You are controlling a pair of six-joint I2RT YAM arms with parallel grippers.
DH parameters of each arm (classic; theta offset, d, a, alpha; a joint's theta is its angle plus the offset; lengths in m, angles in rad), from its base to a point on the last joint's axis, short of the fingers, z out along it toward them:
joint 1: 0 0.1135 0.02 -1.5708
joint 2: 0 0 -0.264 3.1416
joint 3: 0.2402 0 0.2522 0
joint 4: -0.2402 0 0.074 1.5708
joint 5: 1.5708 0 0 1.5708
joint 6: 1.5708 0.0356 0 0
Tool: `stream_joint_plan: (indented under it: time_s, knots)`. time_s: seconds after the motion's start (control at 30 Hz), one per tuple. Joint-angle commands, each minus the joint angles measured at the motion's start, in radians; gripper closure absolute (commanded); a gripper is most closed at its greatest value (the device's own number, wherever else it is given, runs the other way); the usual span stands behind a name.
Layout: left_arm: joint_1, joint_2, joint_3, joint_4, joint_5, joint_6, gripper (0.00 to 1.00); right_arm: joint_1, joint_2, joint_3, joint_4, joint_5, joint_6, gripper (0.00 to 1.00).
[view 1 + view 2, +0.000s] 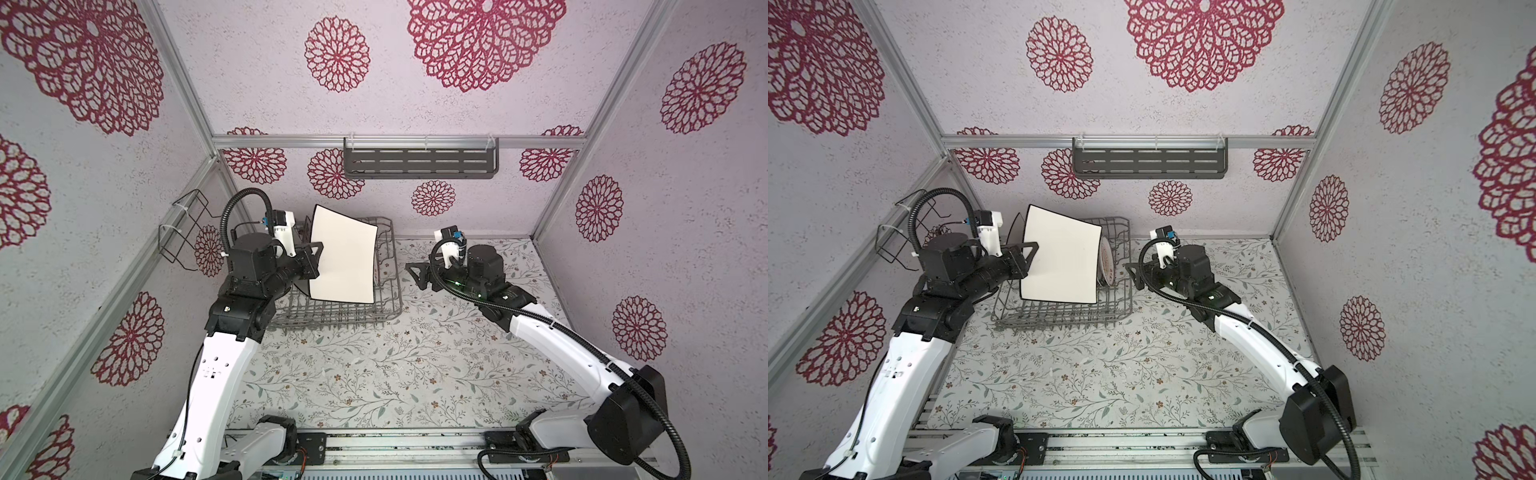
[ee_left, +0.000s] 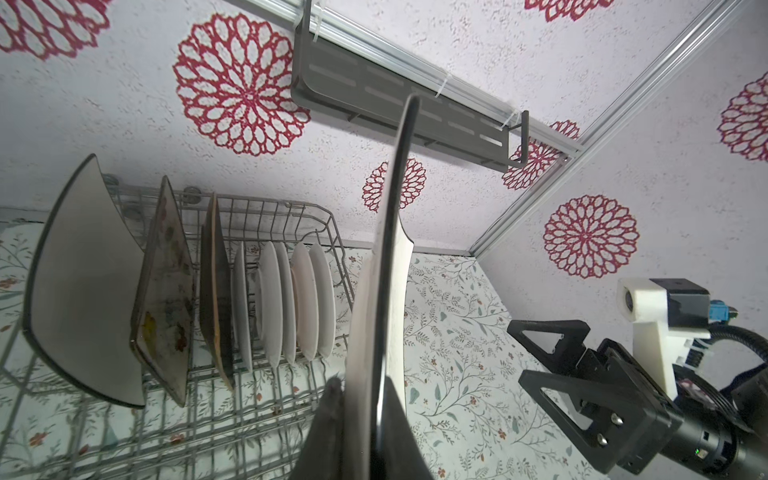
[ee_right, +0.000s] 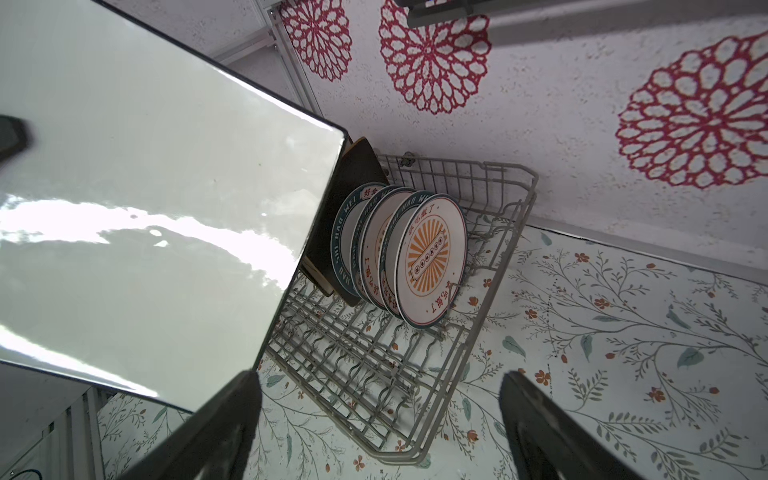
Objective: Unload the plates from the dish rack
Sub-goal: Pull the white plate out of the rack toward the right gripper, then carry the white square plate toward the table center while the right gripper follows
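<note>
**White plate held above the rack, free edge toward the right arm**

The left gripper [image 1: 311,261] is clamped on the left edge of the plate [image 1: 343,257], which hangs tilted above the rack [image 1: 388,309]. Other plates [image 2: 270,307] stand in the rack's tines. The right gripper [image 1: 415,275], wide and empty, sits beside the rack's right wall, apart from the plate and pointing at its free right edge.

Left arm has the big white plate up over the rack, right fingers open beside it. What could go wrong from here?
1. The fingers of the left gripper pinch the white plate at one edge only; tilted like this it may pivot or slip.
2. It hangs over the dish rack near the round plates; a swing could clip them.
3. The open right gripper sits close by; they might collide.
</note>
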Motion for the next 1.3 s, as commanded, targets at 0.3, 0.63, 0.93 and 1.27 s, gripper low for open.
stream_joint_plan:
  time_s: [0.3,0.63,0.93,1.27]
  knots:
    - [-0.016,0.018,-0.076,0.452,0.125,-0.210,1.00,0.001,-0.059,0.002,0.045,0.037,0.073,0.07]
    - [-0.051,0.051,-0.191,0.590,0.126,-0.282,1.00,0.000,-0.122,-0.018,0.011,0.083,0.078,0.06]
    - [-0.129,0.159,-0.230,0.677,0.117,-0.335,1.00,-0.019,-0.149,-0.029,-0.007,0.100,0.087,0.05]
    - [-0.293,0.360,-0.184,0.753,0.015,-0.377,1.00,-0.025,-0.194,-0.073,-0.026,0.126,0.086,0.05]
